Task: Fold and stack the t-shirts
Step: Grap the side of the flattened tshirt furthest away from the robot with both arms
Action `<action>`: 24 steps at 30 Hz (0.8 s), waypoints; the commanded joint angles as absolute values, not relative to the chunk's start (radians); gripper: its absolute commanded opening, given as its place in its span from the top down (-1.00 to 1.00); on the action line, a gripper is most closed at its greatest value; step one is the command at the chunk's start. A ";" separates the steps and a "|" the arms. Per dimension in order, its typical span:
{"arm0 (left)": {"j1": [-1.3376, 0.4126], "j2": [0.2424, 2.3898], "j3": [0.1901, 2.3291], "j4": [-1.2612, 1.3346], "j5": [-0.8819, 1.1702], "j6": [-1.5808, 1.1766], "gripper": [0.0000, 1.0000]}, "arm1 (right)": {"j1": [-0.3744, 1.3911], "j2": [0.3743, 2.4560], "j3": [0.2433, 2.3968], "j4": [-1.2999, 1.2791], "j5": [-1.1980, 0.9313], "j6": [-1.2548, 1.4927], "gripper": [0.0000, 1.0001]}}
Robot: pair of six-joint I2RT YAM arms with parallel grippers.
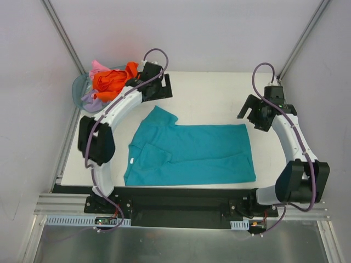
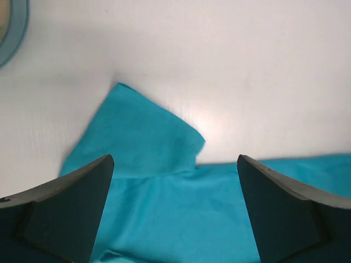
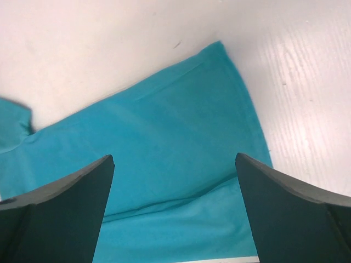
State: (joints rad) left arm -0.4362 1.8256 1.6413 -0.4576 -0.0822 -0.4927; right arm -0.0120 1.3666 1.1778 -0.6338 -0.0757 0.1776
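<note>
The teal t-shirt (image 1: 192, 156) is seen from above spread flat on the white desk (image 1: 214, 93), while the other t-shirts (image 1: 112, 81) are heaped in the basket (image 1: 78, 87) at the far left. In the left wrist view the left gripper (image 2: 175, 208) is held wide open over a sleeve (image 2: 148, 137), with nothing gripped. In the right wrist view the right gripper (image 3: 174, 208) is likewise spread wide over the same shirt, empty.

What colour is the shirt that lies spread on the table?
The shirt is plain teal; the top external view shows it best.
</note>
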 commanded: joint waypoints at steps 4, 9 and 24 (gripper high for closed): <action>-0.410 2.178 2.022 -0.630 -0.274 -0.311 -0.74 | -0.026 1.496 1.273 -0.640 -0.006 0.115 -0.93; -0.373 2.313 2.108 -0.666 -0.212 -0.365 -0.54 | -0.038 1.555 1.279 -0.640 0.049 0.094 -0.93; -0.365 2.421 2.082 -0.670 -0.136 -0.448 0.02 | -0.054 1.796 1.426 -0.608 0.028 0.106 -0.95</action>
